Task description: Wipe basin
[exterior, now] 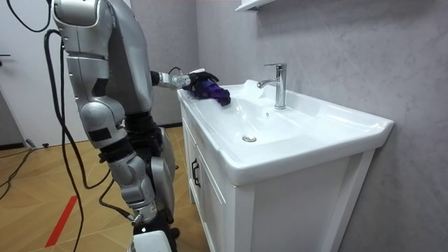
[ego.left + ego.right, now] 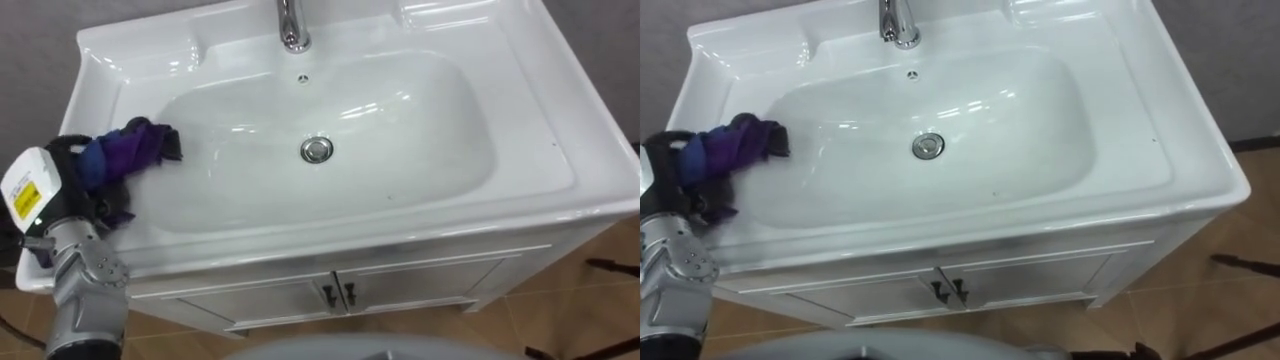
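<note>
The basin [image 2: 545, 150] sat white on its cabinet [image 2: 420, 285], with the robot standing before it. The left hand [image 2: 40, 195] rested on the rim well left of the drain [image 2: 316, 150], its fingers curled round a bunched purple cloth [image 2: 125, 150] that lay against the bowl's left slope. The faucet [image 2: 292, 28] rose just behind the drain.

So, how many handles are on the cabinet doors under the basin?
2. Both are dark and sit side by side where the two cabinet doors meet, under the basin front: the left handle and the right handle. None appears hidden.
</note>
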Motion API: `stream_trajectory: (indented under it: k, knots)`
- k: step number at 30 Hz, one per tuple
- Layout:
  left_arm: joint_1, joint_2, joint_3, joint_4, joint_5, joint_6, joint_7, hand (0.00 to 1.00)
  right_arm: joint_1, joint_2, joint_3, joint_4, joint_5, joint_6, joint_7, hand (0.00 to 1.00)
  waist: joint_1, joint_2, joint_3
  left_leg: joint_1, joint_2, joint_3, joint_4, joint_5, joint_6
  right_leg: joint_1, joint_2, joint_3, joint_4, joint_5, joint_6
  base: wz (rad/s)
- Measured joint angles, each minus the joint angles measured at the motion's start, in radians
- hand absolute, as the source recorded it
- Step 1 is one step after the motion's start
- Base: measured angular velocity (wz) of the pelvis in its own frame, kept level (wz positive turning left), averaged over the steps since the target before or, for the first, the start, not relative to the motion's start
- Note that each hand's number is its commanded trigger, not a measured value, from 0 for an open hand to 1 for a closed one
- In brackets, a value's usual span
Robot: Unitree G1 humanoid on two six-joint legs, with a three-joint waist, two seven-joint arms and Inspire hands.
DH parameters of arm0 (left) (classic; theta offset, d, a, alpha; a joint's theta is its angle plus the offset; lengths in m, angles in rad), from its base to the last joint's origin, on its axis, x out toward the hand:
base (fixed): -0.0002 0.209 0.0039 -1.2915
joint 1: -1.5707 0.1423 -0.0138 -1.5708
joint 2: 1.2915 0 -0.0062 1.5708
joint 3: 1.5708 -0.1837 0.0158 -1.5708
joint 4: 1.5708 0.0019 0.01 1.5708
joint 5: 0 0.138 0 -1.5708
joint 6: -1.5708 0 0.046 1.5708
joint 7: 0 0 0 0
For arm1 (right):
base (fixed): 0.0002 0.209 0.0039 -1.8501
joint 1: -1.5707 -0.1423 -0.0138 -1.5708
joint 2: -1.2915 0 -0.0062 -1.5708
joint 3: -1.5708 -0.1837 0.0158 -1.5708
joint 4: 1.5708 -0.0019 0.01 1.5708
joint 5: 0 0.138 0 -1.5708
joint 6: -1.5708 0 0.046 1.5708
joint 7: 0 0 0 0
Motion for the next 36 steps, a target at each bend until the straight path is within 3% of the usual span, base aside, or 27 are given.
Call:
stream_trajectory:
  k: [7, 18, 28, 36]
  knots:
    - [-0.008, 0.0, 0.003, -0.095, 0.0, -0.029, 0.054, 0.0, -0.004, 0.005, 0.0, -0.004, -0.027, -0.031, 0.002, 0.0, -0.002, -0.012, 0.0021, -0.011, -0.001, -0.013, 0.003, 0.0, 0.0, -0.001, 0.0, -0.011, -0.002, 0.0, 0.0, 0.04]
    - [-0.008, 0.0, 0.002, -0.191, 0.0, -0.071, 0.056, 0.0, -0.005, 0.012, 0.001, 0.003, -0.029, -0.054, 0.0, 0.0, -0.002, 0.023, 0.0057, -0.013, -0.004, -0.021, 0.002, 0.0, 0.0, -0.001, -0.002, -0.017, -0.005, 0.0, 0.0, 0.02]
    - [-0.009, 0.006, 0.004, -0.228, -0.045, -0.1, 0.074, 0.0, -0.004, 0.011, 0.001, 0.01, -0.033, -0.061, 0.0, 0.0, -0.001, 0.011, 0.0016, -0.012, -0.006, -0.021, 0.002, 0.0, 0.0, 0.001, -0.003, -0.017, -0.009, 0.0, 0.0, 0.0]
    - [-0.028, 0.009, 0.067, -0.271, -0.08, -0.11, 0.097, 0.0, -0.005, 0.025, 0.001, 0.009, -0.034, -0.061, 0.0, 0.0, 0.008, 0.004, 0.0032, -0.011, -0.006, -0.025, 0.004, 0.0, 0.001, 0.003, -0.003, -0.02, -0.002, 0.0, 0.001, 0.01]
